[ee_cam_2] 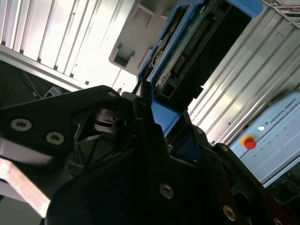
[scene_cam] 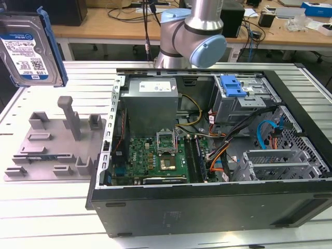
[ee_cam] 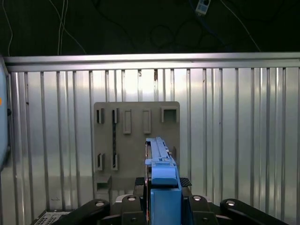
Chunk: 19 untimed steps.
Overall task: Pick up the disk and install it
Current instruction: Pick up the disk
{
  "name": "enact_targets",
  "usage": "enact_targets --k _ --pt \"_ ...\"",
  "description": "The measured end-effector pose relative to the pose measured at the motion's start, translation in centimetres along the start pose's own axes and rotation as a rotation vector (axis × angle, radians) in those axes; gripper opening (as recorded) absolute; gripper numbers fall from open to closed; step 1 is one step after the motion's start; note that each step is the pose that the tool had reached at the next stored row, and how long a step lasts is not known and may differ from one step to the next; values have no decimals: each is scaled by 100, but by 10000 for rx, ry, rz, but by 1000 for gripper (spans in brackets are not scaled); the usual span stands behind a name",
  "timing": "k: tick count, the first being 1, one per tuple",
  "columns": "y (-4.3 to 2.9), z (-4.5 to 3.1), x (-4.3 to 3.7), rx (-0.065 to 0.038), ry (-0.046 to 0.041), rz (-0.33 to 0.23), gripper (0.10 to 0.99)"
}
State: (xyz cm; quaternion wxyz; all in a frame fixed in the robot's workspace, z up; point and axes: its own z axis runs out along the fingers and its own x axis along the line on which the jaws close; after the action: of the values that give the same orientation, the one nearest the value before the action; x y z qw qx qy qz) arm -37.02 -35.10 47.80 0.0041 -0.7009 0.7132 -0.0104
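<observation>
Above the grey holder plate [scene_cam: 47, 155], the tool [ee_cam: 162, 183] grips the disk [scene_cam: 28, 49].

The disk [scene_cam: 28, 49], clamped in the tool [ee_cam: 161, 185], bears a white-and-blue label with barcodes, its print too small to read. The power supply [scene_cam: 150, 104], well apart from the tool, has a white sticker, likewise unreadable.

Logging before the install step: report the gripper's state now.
Gripper: closed, holding the disk on edge by its blue carrier frame.
</observation>
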Motion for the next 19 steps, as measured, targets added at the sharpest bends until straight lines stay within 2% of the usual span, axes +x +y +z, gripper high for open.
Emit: enact_targets --k 8,13,19 --pt "-198 3 81 0 0 1 369" --pt "-452 2 145 0 0 2 369" --pt "-638 3 187 0 -1 2 369"
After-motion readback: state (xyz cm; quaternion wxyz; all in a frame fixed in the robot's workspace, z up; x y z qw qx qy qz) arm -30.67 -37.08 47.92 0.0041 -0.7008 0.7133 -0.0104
